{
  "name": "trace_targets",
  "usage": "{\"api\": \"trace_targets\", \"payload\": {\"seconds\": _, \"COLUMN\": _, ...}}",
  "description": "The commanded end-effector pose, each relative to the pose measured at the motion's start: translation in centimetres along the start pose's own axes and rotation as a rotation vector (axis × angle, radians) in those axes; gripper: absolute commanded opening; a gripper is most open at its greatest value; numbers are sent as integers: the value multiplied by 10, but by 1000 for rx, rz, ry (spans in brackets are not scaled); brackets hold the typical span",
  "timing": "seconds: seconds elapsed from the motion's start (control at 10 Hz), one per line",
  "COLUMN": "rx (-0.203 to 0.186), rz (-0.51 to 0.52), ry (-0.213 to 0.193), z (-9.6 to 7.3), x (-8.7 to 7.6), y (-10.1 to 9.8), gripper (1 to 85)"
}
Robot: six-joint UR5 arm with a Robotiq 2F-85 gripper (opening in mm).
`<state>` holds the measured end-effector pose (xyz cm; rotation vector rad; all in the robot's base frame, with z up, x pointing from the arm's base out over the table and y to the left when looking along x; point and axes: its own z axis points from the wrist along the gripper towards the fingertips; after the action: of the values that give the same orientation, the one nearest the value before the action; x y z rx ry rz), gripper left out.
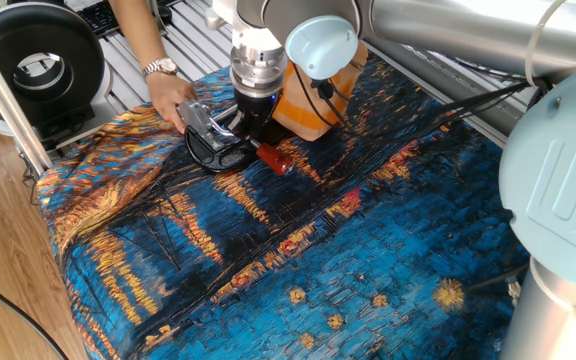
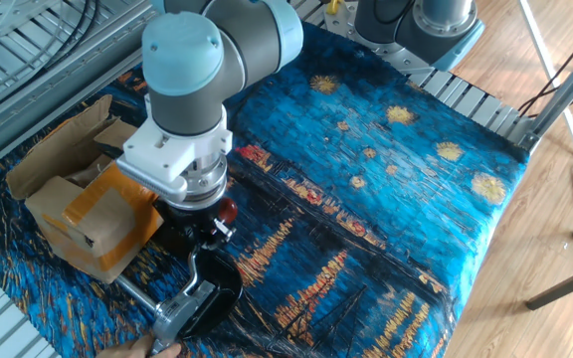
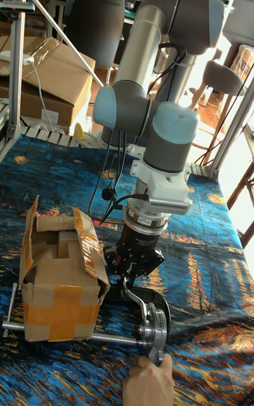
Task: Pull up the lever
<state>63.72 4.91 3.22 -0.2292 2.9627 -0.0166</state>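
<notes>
The lever lies low over the painted cloth, a thin silver rod ending in a red-brown knob (image 1: 276, 160) (image 2: 227, 210). It hinges on a silver bracket (image 1: 199, 117) (image 2: 181, 314) (image 3: 154, 331) above a black curved base (image 1: 218, 157) (image 2: 215, 288). My gripper (image 1: 251, 130) (image 2: 203, 227) (image 3: 132, 270) points straight down on the rod just behind the knob, its fingers shut around the rod. In the tall fixed view the gripper hides the knob.
A person's hand (image 1: 168, 96) (image 3: 149, 382) rests at the bracket. An orange-taped cardboard box (image 1: 311, 101) (image 2: 90, 215) (image 3: 59, 280) stands right beside the gripper. A long steel rod (image 3: 70, 334) runs from the bracket under the box. A black fan (image 1: 38, 65) stands beyond the table.
</notes>
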Motion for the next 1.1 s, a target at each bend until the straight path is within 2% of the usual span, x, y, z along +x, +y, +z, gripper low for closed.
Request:
{"api": "trace_targets", "payload": {"seconds": 0.0, "rx": 8, "rz": 1, "ry": 8, "z": 3, "x": 0, "y": -2, "gripper": 257}}
{"api": "trace_targets", "payload": {"seconds": 1.0, "rx": -5, "rz": 3, "ry": 0, "z": 8, "x": -5, "y": 4, "gripper": 260}}
